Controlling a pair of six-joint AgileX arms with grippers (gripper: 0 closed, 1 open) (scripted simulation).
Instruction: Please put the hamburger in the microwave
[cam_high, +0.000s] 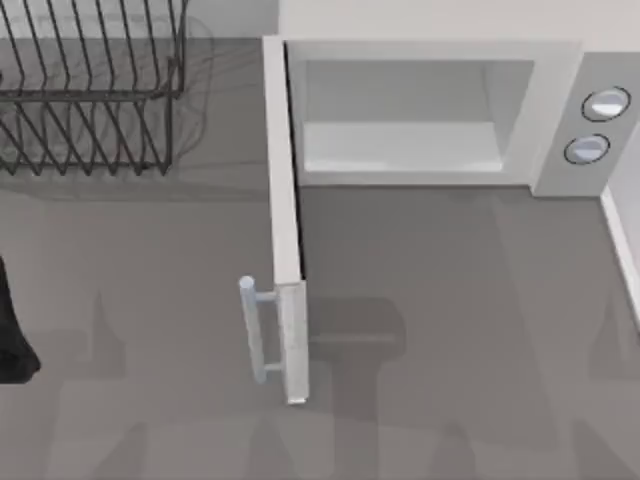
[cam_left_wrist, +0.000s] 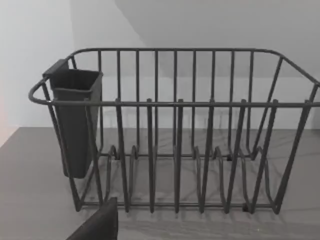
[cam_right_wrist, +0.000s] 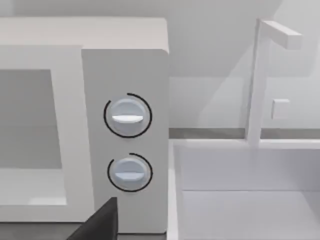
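The microwave stands upper right of the top view, its door swung open toward the table's bare middle. My left wrist view faces the dish rack; my right wrist view faces two dials.

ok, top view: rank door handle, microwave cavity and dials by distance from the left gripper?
1. Door handle, mid-table, nearest the left gripper at the left edge.
2. Cavity, back centre, behind the open door.
3. Dials, back right, farthest.
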